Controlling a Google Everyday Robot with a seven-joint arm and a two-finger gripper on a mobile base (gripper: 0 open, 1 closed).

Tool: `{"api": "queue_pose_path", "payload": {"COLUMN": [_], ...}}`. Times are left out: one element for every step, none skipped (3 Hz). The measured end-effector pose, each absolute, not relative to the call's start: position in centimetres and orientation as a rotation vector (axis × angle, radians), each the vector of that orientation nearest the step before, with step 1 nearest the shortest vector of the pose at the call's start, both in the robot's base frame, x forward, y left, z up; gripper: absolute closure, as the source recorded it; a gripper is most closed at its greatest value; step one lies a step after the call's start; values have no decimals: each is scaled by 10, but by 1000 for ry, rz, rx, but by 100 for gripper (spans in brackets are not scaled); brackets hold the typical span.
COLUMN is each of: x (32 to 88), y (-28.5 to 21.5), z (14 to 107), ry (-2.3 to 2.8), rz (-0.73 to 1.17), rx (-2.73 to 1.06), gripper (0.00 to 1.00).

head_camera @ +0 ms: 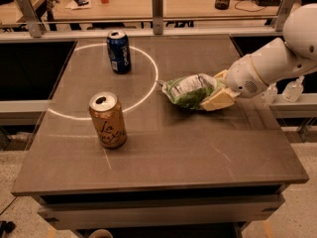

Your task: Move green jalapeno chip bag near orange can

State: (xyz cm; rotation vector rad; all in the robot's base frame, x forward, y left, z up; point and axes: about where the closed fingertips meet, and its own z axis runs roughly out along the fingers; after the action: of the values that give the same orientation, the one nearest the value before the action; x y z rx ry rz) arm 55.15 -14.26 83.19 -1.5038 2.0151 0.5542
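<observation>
The bag (188, 89) is right of the table's (198, 152) middle, just outside the white ring (154, 78). The gripper (212, 89) comes in from the right and its jaws are clamped on the bag's right end, one above and one below. We can't tell if the bag is clear of the tabletop or brushing it. The orange can (107, 120) stands well off to the left, nearer the front edge. The blue can (119, 52) is upright at the back.

What worries us is that the grip only has one end of crumpled foil, so the bag could slide out partway across. The loose left end also leads the way, so coming in too low or too far could tip the orange can. If the bag drags, it may snag and twist.
</observation>
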Motion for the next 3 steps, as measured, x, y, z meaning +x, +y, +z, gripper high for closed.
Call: {"api": "queue_pose_path", "payload": {"x": [551, 551, 548], "y": [-142, -142, -137], "z": [832, 832, 832], "ry": [2015, 2014, 2005], "rz": [554, 555, 565], "rx": [-1504, -1505, -1523], "gripper": [100, 100, 100]}}
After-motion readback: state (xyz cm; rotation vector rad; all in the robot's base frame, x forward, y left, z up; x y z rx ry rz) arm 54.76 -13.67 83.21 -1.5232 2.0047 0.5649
